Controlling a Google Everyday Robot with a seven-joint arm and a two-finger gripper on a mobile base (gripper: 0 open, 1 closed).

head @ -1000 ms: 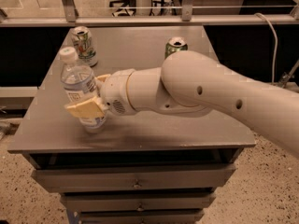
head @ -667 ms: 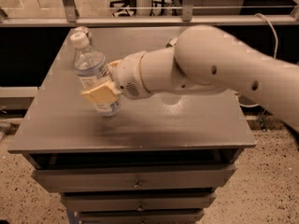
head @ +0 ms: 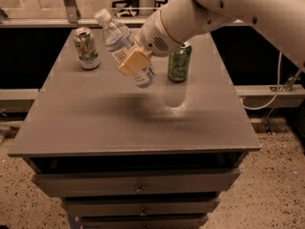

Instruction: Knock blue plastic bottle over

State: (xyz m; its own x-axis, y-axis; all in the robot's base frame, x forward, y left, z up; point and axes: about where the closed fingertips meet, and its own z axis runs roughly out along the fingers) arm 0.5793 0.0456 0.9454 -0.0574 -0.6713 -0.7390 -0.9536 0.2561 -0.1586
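The blue plastic bottle point(head: 116, 35) is clear with a white cap and a pale label. It is tilted, cap up and to the left, base down and to the right, and hangs above the grey table point(head: 133, 123). My gripper point(head: 135, 64) is shut on its lower half. One tan finger pad point(head: 134, 61) lies across the label, and the other finger is hidden behind the bottle. My white arm reaches in from the upper right. A shadow falls on the table below the bottle.
A white-and-green can point(head: 86, 48) stands upright at the back left of the table. A green can point(head: 179, 62) stands upright just right of the bottle, under my wrist. Drawers point(head: 138, 187) sit below the table top. A rail and a white cable point(head: 274, 87) are behind and to the right.
My gripper has moved up and to the right with the bottle in it. The bottle has gone from nearly upright on the table to lifted and strongly tilted, cap to the left.
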